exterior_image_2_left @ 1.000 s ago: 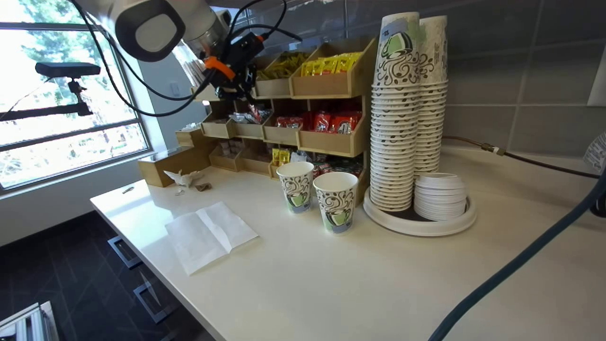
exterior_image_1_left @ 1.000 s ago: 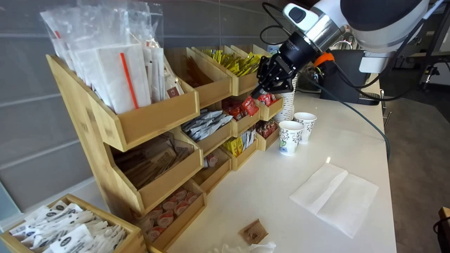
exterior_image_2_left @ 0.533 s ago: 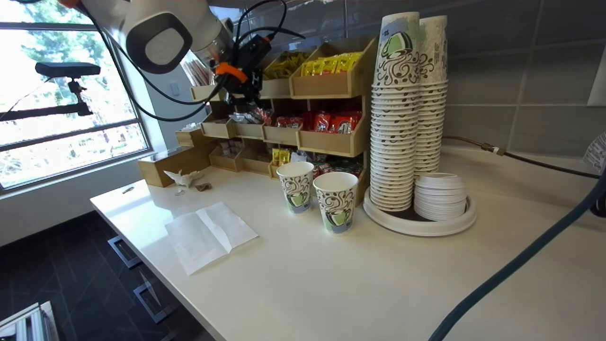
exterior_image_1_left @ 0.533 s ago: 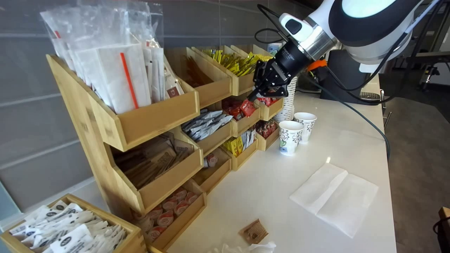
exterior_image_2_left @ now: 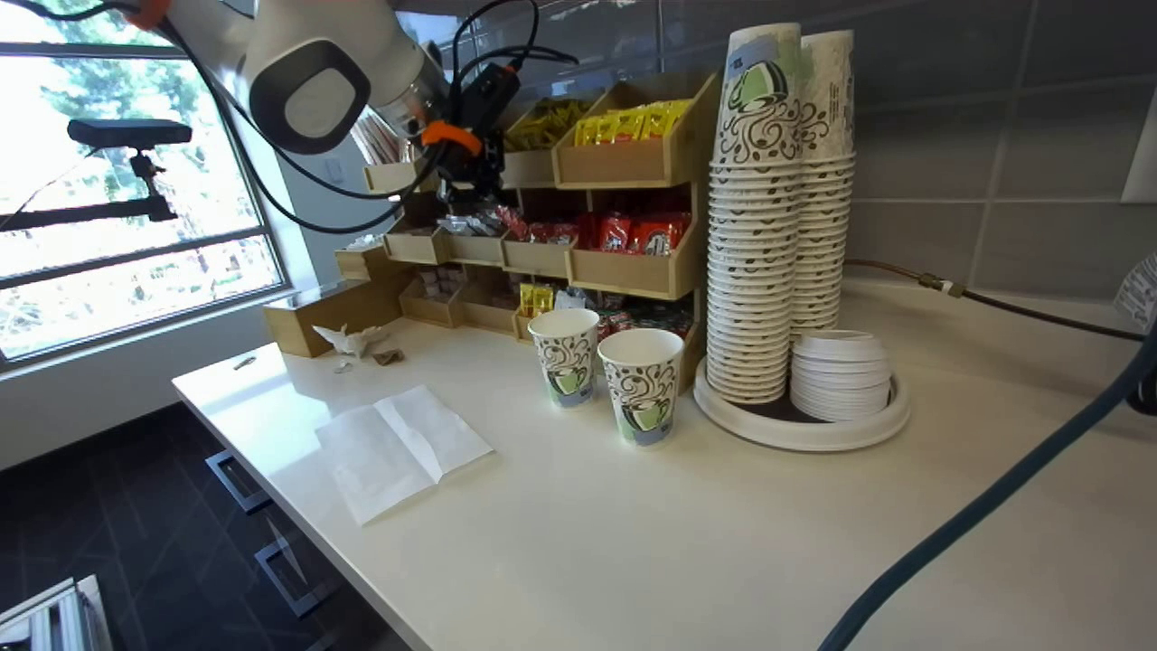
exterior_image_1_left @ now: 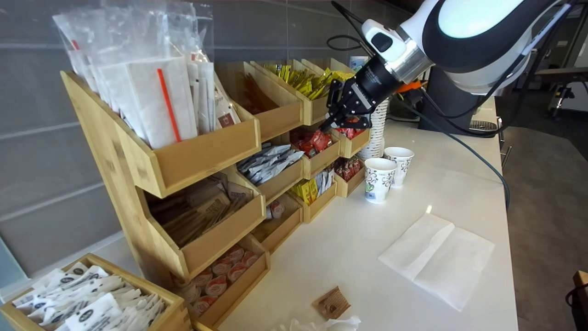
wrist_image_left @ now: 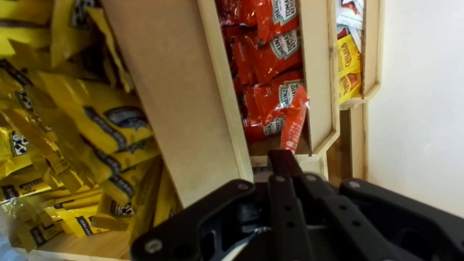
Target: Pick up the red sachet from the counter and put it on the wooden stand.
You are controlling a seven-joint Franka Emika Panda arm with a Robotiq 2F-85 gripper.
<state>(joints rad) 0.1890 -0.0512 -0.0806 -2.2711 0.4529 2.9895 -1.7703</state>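
Observation:
My gripper (wrist_image_left: 283, 157) is shut on the red sachet (wrist_image_left: 294, 121), pinching its end at the fingertips in the wrist view. The sachet hangs over the middle-tier bin of red ketchup packets (wrist_image_left: 275, 59) in the wooden stand (wrist_image_left: 181, 90), near that bin's end wall. The gripper (exterior_image_1_left: 325, 125) and the sachet (exterior_image_1_left: 320, 139) also show in an exterior view, over the stand (exterior_image_1_left: 211, 149). In an exterior view (exterior_image_2_left: 512, 220) the sachet is small beside the gripper (exterior_image_2_left: 475, 192), whose tips are hard to make out. The pale counter (exterior_image_1_left: 349, 253) lies below.
Two patterned paper cups (exterior_image_2_left: 566, 362) stand in front of the stand. Tall cup stacks (exterior_image_2_left: 750, 271) and lids (exterior_image_2_left: 839, 375) sit on a round tray beside it. A white sheet (exterior_image_1_left: 436, 257) and a brown packet (exterior_image_1_left: 331, 303) lie on the counter. Yellow packets (wrist_image_left: 119, 116) fill the bin above.
The gripper has moved farther over the stand with the sachet, left and slightly down in an exterior view. The sachet is now closer to the red packets. The gripper has stayed shut.

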